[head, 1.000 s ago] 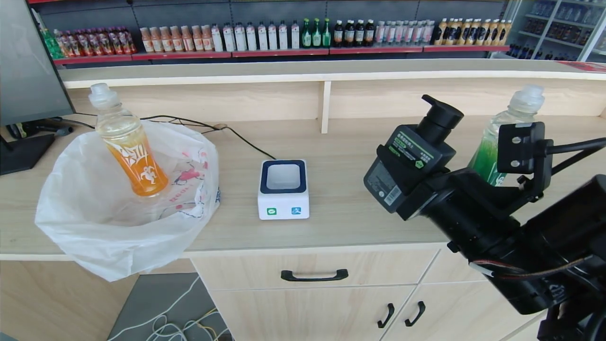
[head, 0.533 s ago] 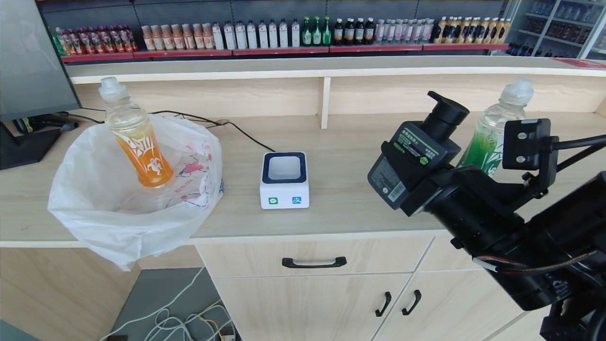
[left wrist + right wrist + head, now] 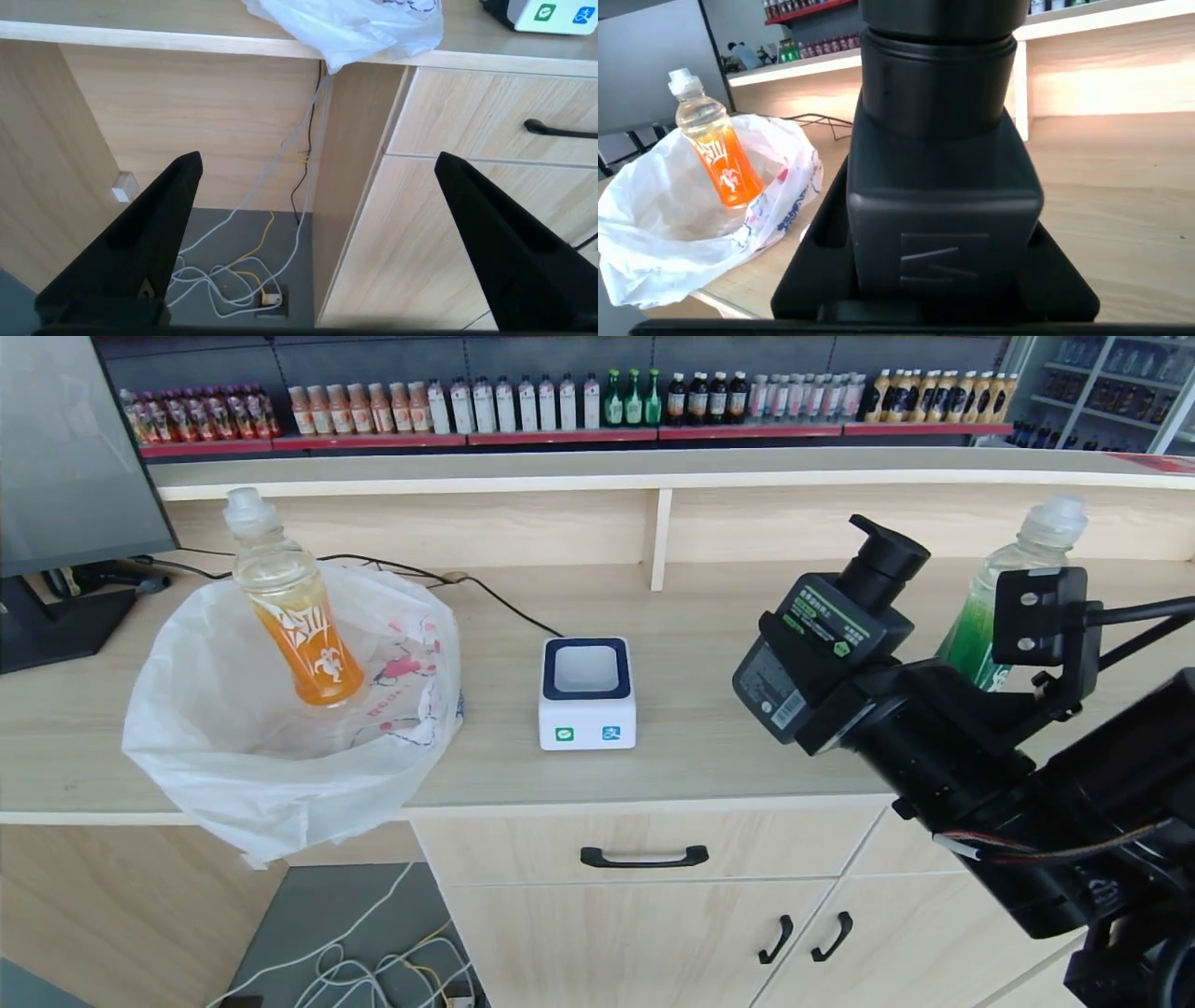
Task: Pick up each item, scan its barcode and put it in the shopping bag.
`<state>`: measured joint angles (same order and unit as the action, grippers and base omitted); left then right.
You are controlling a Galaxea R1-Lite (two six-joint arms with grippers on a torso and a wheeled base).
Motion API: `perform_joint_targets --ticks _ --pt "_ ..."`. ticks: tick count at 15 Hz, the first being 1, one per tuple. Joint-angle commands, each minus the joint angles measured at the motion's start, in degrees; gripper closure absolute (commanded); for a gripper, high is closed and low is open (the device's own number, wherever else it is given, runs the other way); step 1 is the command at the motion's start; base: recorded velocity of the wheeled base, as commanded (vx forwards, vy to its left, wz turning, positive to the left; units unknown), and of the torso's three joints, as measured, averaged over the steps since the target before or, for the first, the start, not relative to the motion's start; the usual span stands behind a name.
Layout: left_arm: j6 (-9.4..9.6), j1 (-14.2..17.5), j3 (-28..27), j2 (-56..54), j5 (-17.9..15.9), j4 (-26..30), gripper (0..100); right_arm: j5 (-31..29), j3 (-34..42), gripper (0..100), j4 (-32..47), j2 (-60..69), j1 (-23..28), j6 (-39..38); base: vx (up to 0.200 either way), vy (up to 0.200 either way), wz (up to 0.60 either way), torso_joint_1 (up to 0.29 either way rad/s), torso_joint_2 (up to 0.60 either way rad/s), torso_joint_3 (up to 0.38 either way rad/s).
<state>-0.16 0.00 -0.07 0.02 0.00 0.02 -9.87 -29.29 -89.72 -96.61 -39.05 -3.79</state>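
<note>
My right gripper (image 3: pixel 840 702) is shut on a black pump bottle (image 3: pixel 823 639), held tilted above the counter to the right of the scanner, its barcode label facing left. In the right wrist view the black pump bottle (image 3: pixel 938 187) stands between the fingers (image 3: pixel 808 280). The white scanner (image 3: pixel 587 695) sits mid-counter. A white shopping bag (image 3: pixel 280 747) stands at the counter's left with an orange drink bottle (image 3: pixel 294 607) leaning in it. A green drink bottle (image 3: pixel 1013 588) stands behind my right arm. My left gripper (image 3: pixel 318 163) hangs open below counter height, facing the cabinet side.
A monitor (image 3: pixel 75 448) stands at the far left with cables running behind the bag. A raised ledge (image 3: pixel 597 481) backs the counter. Drawers with black handles (image 3: pixel 644 856) sit under it. Loose cables (image 3: pixel 243 280) lie on the floor.
The head camera has shifted, so the whole picture slid right. The black pump bottle stays in my right gripper at much the same spot; the bag, scanner and bottles keep their places.
</note>
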Motion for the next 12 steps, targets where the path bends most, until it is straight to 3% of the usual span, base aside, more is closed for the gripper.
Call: perform_joint_targets --ticks 1,3,6,8,12 --pt "-0.11 0.0 0.1 0.0 0.0 0.0 0 0.0 0.5 100 -0.3 0.0 0.0 0.0 0.000 0.200 0.00 0.022 0.01 -0.002" --pt "-0.11 0.0 0.0 0.0 0.0 0.0 0 0.0 1.3 100 -0.3 0.0 0.6 0.1 0.000 0.200 0.00 -0.005 0.00 0.002" --pt "-0.11 0.0 0.0 0.0 0.0 0.0 0 0.4 1.4 100 -0.3 0.1 6.8 2.6 0.000 0.200 0.00 0.002 0.00 0.002" --pt "-0.11 0.0 0.1 0.0 0.0 0.0 0 0.6 2.8 100 -0.3 0.0 8.0 2.8 0.000 0.200 0.00 -0.002 0.00 0.007" --pt "0.07 0.0 0.0 0.0 0.0 0.0 0 10.4 1.3 100 -0.3 -1.9 8.6 11.1 0.000 0.000 0.00 0.000 0.00 0.000"
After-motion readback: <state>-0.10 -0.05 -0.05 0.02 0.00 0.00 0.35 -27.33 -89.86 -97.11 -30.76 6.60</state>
